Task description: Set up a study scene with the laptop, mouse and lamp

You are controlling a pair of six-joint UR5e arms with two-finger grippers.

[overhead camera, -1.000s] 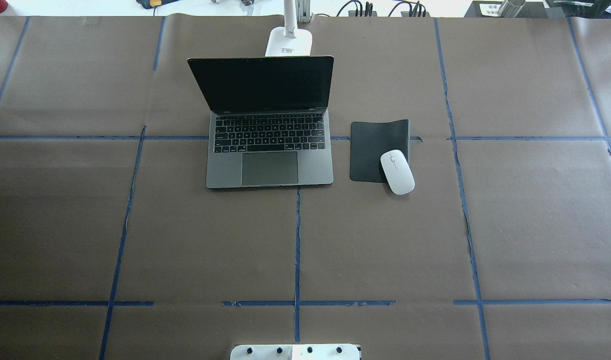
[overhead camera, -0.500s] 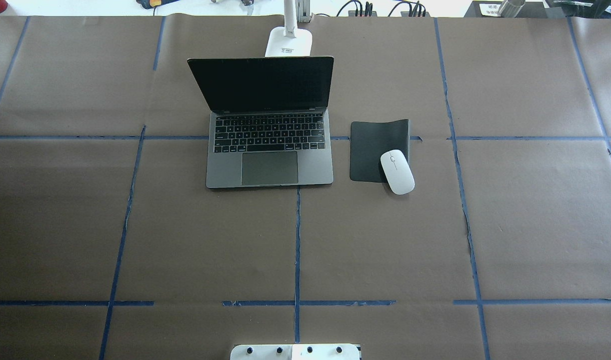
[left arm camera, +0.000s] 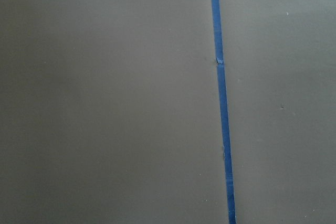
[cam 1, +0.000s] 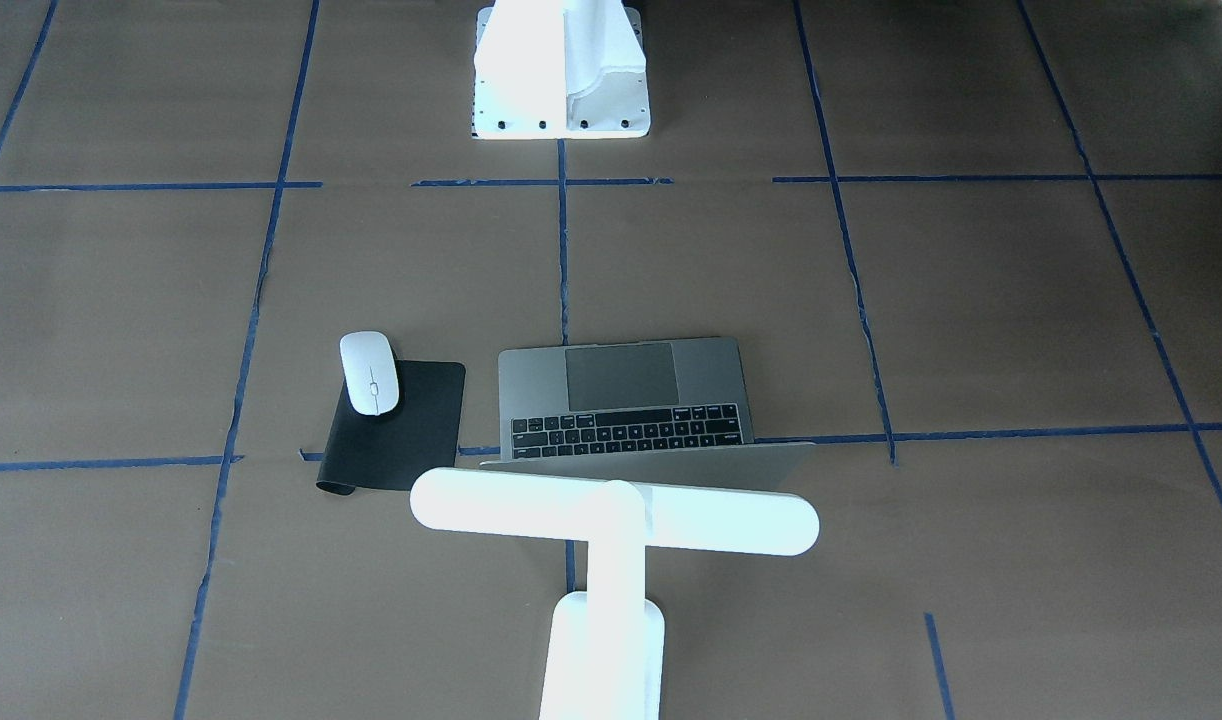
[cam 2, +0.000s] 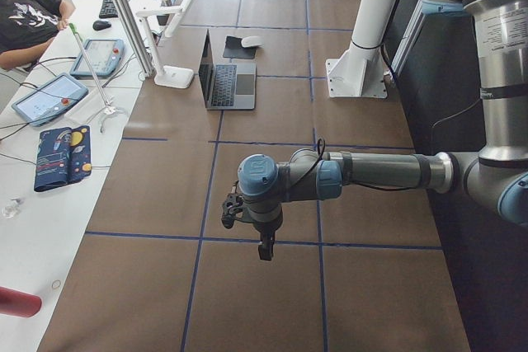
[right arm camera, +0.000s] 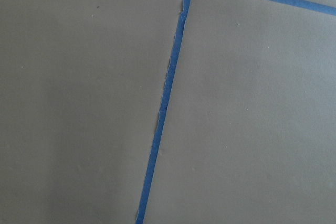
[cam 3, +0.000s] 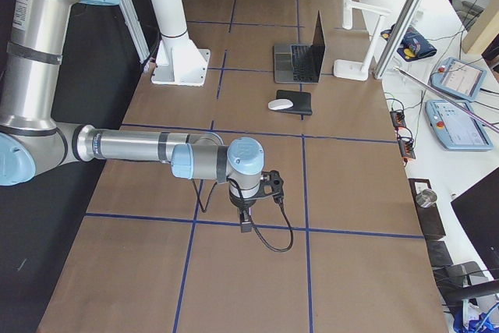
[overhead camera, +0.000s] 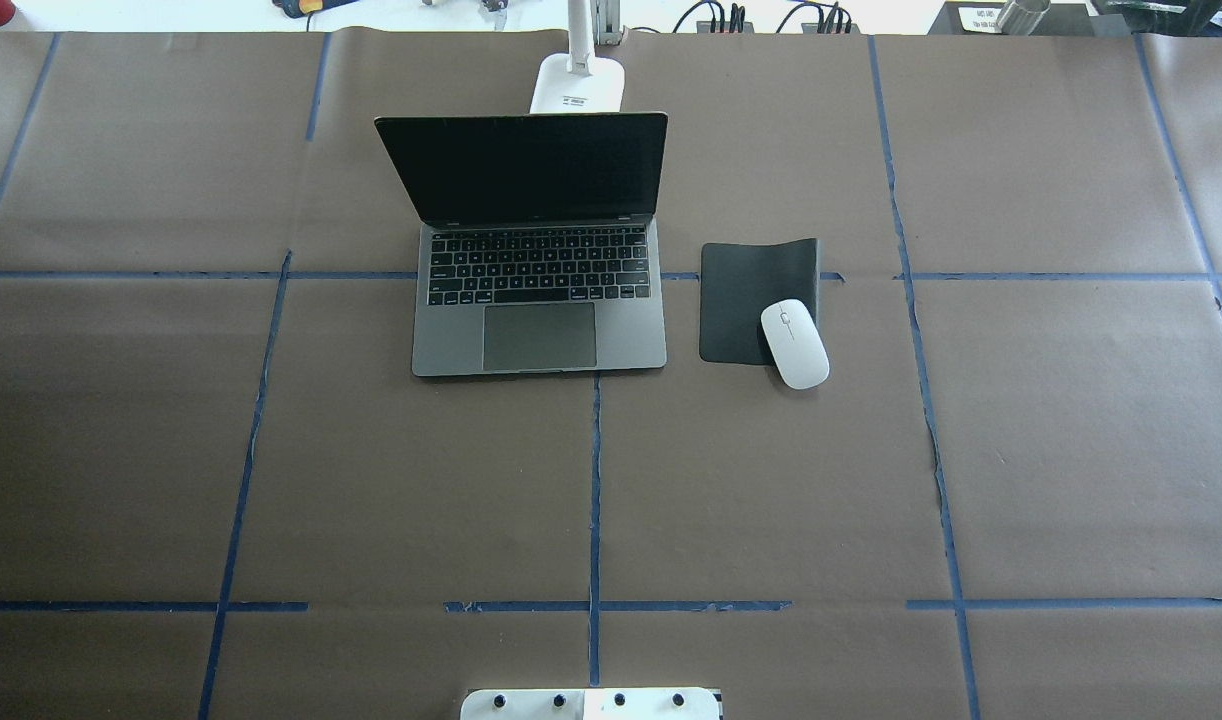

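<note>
seen from overhead, the laptop [overhead camera: 539, 262] stands open near the far middle of the paper-covered table [overhead camera: 371, 480], its dark screen upright and its keyboard and trackpad facing the robot. the lamp [cam 1: 613, 522] stands at the laptop's twelve o'clock, just behind the lid, its long bar head lying across, parallel to the screen's top edge. at the laptop's three o'clock lies a black mat [overhead camera: 746, 295], close beside it but apart. the mouse [overhead camera: 795, 343] rests on the mat's five o'clock corner, part on the mat and part over its edge on the paper. the left gripper [cam 2: 266, 251] hangs pointing down above the table's left end, well apart from the laptop, and the right gripper [cam 3: 245, 226] likewise above the right end; whether either one's fingers are spread or pressed together i cannot tell. both wrist cameras show only brown paper crossed by blue tape [left arm camera: 222, 103].
</note>
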